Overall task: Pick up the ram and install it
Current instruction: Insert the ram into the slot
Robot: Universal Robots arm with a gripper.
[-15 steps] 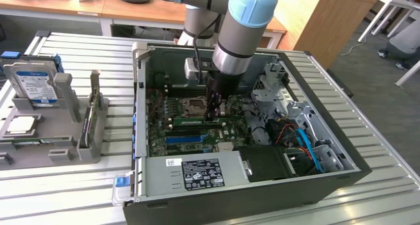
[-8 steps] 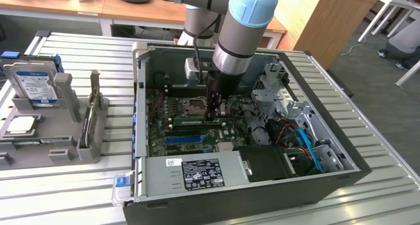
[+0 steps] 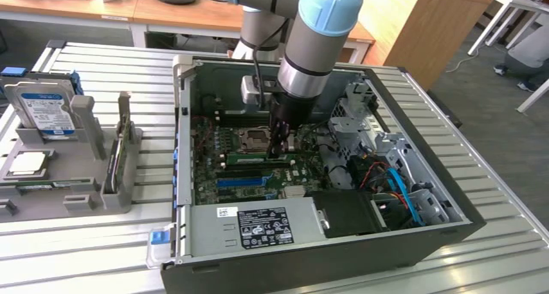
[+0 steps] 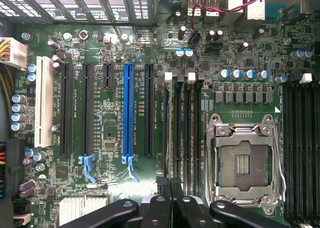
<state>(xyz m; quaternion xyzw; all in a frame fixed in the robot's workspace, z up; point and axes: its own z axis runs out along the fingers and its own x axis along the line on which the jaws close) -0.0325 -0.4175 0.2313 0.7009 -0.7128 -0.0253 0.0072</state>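
The ram (image 3: pixel 247 157) is a narrow green stick standing on edge in a memory slot of the motherboard (image 3: pixel 257 178), just beside the empty processor socket (image 3: pixel 256 138). In the wrist view the ram (image 4: pixel 172 133) shows edge-on as a thin green line along one black slot. My gripper (image 3: pixel 279 154) reaches down into the open computer case, over the end of the stick. Its black fingers (image 4: pixel 176 200) are shut together at that slot line, with the gripper (image 4: pixel 169 184) right above it. Whether they press on the stick I cannot tell.
A grey rack (image 3: pixel 86 178) on the exterior view's left carries a silver hard drive (image 3: pixel 43 110), a square processor chip (image 3: pixel 26 164) and a thin board on edge (image 3: pixel 116 154). Inside the case, the power supply (image 3: pixel 266 226), a metal drive cage (image 3: pixel 360 117) and cables (image 3: pixel 399 184) crowd the arm.
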